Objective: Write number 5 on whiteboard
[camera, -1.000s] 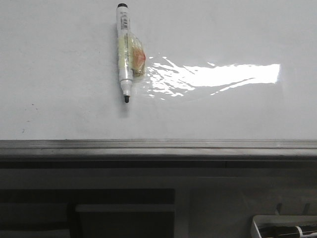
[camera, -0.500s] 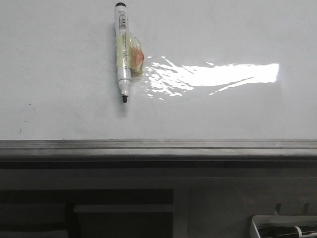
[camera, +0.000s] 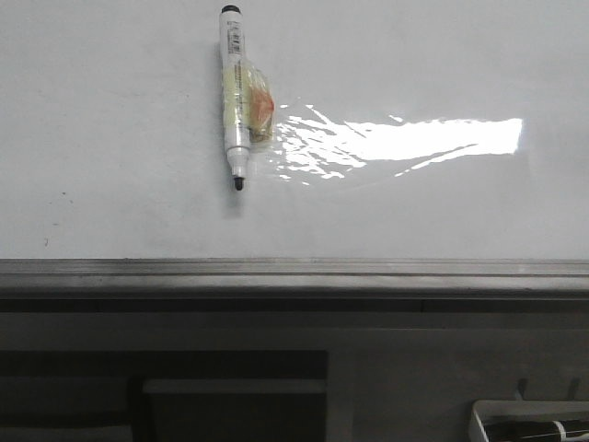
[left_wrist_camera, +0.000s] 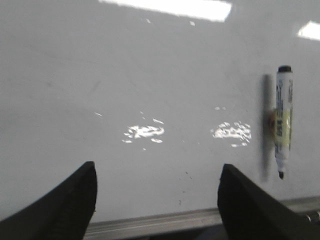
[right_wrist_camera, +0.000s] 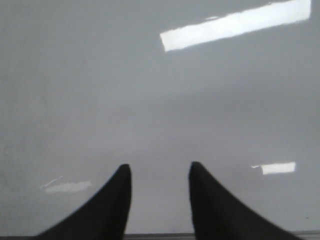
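**Marker on a blank board, both grippers empty**

Front view: the whiteboard fills the far part of the scene, glossy and white, with a bright glare patch right of centre. A grey metal rail runs along its near edge. A white marker with a black tip lies on the board left of centre, its length running far to near, tip toward the rail. A crumpled piece of clear tape with an orange patch is wrapped around its middle. No drawn stroke of the number 5 shows on the board in any view. At the near right corner, part of a white tray shows below the board. Neither gripper appears here.

Left wrist view: the left gripper has its dark fingers spread wide apart, with nothing between them. It faces bare board, the marker lying well off to one side of it, apart from the fingers.

Right wrist view: the right gripper has its fingers parted by a narrow gap, holding nothing, facing plain board with reflected lights.
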Controlling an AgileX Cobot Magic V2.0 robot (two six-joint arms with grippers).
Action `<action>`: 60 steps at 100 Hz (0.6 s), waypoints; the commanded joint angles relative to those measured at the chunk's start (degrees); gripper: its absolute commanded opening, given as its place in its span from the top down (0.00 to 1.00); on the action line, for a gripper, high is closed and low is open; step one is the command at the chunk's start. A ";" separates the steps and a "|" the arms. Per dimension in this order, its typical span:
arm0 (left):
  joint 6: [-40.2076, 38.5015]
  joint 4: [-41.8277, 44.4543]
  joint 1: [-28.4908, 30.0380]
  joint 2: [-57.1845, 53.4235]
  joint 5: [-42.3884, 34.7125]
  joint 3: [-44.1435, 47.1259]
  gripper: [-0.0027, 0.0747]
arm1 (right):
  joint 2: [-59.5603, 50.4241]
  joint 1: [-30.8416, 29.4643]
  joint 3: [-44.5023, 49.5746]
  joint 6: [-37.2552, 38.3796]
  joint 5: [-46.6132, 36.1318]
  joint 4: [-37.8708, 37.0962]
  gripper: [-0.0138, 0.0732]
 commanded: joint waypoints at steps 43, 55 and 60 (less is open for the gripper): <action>30.38 -37.07 -18.71 25.66 -8.91 -6.00 0.51 | 4.60 5.86 -2.71 -1.41 -5.50 1.75 0.32; 30.11 -33.21 -27.28 29.49 -17.24 -8.25 0.51 | 4.60 5.86 -2.71 -1.41 -5.99 1.75 0.32; 29.66 -33.09 -30.01 31.01 -21.59 -9.07 0.51 | 4.60 5.86 -2.71 -1.41 -5.99 1.75 0.32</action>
